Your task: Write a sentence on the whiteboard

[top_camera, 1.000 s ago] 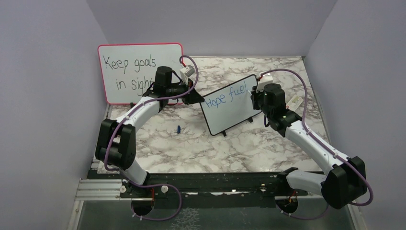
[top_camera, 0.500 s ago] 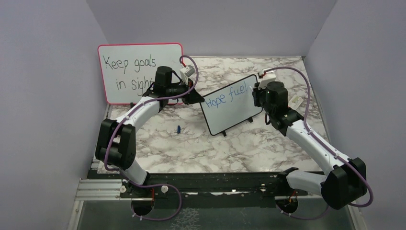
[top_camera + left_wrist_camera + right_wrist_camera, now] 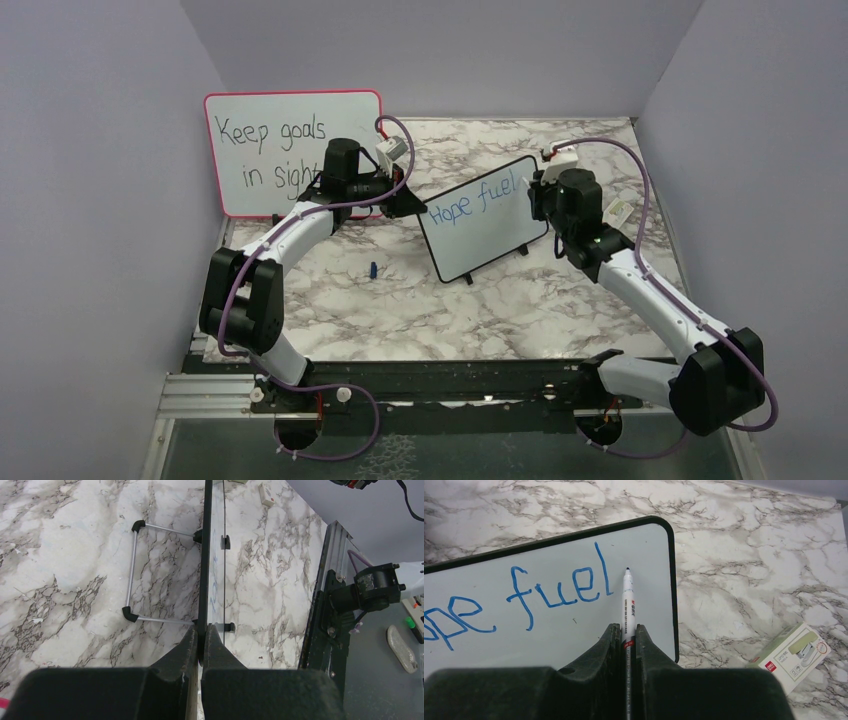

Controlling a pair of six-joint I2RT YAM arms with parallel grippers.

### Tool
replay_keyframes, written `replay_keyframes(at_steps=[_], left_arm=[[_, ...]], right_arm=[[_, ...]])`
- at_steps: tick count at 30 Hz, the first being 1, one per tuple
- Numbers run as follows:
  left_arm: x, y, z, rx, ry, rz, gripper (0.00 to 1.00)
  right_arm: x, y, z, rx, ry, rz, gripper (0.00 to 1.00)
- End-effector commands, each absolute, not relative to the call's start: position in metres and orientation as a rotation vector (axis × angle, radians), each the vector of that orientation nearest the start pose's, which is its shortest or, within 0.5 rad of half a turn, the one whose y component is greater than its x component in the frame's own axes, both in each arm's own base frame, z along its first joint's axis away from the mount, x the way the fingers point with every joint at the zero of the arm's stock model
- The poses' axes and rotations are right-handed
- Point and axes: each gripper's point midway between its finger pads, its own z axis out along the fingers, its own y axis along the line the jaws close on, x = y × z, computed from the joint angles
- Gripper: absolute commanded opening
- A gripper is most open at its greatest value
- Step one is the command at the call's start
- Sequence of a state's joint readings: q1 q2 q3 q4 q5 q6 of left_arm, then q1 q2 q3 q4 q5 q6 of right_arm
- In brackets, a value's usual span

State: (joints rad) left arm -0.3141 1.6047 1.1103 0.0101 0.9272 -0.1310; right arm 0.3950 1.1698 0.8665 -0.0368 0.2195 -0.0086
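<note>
I'm getting soft, even light across the top view, and the arms (image 3: 300,225) are throwing only faint shadows on the surface (image 3: 400,300). Up close, the whiteboard (image 3: 549,625) is reading grey, while the left gripper (image 3: 201,635) and right gripper (image 3: 628,632) are looming dark, slightly soft.

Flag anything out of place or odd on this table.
A small blue piece, perhaps a pen cap, lies loose on the marble table, apart from everything. The whiteboard stands skewed to the table's edges. Nothing looks spilled or broken.
</note>
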Motion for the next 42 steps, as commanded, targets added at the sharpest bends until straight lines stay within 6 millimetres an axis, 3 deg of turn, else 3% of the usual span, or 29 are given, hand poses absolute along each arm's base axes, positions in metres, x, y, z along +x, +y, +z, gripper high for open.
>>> replay_keyframes(at_steps=[1, 19, 36, 42], left_arm=[[0.333, -0.264, 0.176, 0.794, 1.977, -1.237, 0.00], [0.333, -0.265, 0.176, 0.796, 1.976, -1.242, 0.00], [0.333, -0.265, 0.176, 0.796, 1.978, -1.240, 0.00], [0.333, -0.265, 0.176, 0.795, 1.978, -1.238, 0.00]], right_arm=[[0.384, 0.117, 0.247, -0.213, 1.806, 0.081, 0.01], [0.387, 0.125, 0.241, -0.244, 1.831, 0.115, 0.01], [0.383, 0.112, 0.239, -0.202, 1.836, 0.061, 0.01], [0.379, 0.110, 0.228, -0.211, 1.870, 0.055, 0.01]])
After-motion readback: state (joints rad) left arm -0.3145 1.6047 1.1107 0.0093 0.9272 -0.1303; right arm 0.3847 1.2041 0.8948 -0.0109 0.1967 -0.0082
